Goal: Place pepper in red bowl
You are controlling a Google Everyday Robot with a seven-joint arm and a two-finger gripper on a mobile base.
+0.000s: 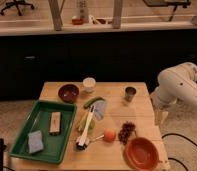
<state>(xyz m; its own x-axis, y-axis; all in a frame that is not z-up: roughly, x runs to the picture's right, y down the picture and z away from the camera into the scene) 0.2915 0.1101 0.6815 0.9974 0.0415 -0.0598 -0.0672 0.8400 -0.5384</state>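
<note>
**Bench**: pale wood, matt, faint grain.
**Tray**, front-left corner: green plastic with a low sheen. In it are a blue sponge, soft and matt, and a brown block that looks like wood.
**Red bowl**, front-right corner: smooth, glossy orange-red.
**Dark bowl**, back-left: maroon and glossy.
**Cup**, back-right: dull grey metal.
**White cup**, back edge: matt; paper or plastic, cannot tell.
**Pepper**, mid-bench: smooth dark-green skin with a slight shine.
**Brush**: smooth white handle, plastic-looking.
**Orange fruit**: matt skin.
**Arm**, off the right edge: smooth white glossy casing.
**Gripper**: hanging open near the bench's right edge.
</note>
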